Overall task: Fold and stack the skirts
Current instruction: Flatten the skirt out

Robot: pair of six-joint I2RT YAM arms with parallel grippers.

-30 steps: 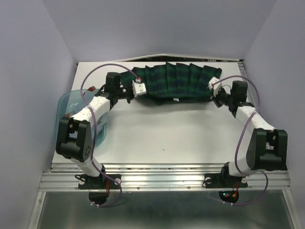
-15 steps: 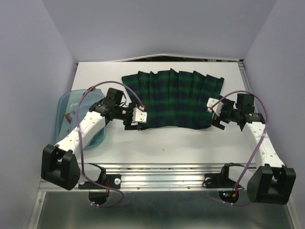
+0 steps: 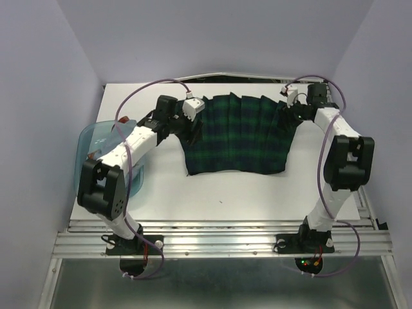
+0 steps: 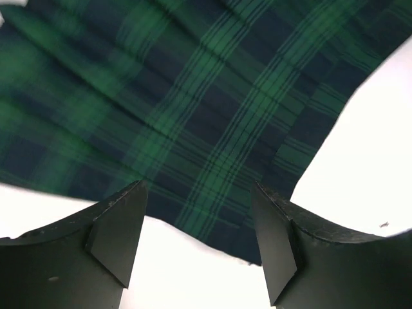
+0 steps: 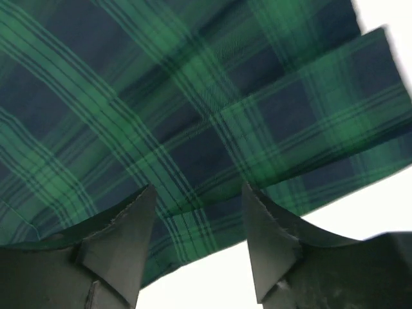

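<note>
Finding a blue tub (image 3: 95,138) at the left edge of the table (image 3: 225,190), beside the left arm. Holding the left gripper (image 4: 198,196) above the left edge of the skirt (image 3: 238,135), with fingers (image 4: 119,225) spread wide and gripping nothing; seeing only tartan and bare white tabletop in the gap between them. Viewing the skirt lying flat across the far middle of the table, opened out, with pleats running from the far side toward the near side and a fairly straight near edge. Showing dark green and navy checks throughout. Reaching the right gripper (image 5: 199,193) over the skirt's far right corner, near the table's back edge, likewise with fingers wide apart and closing on nothing; looking down through that gap at pleated cloth, with a strip of white table past its edge.
</note>
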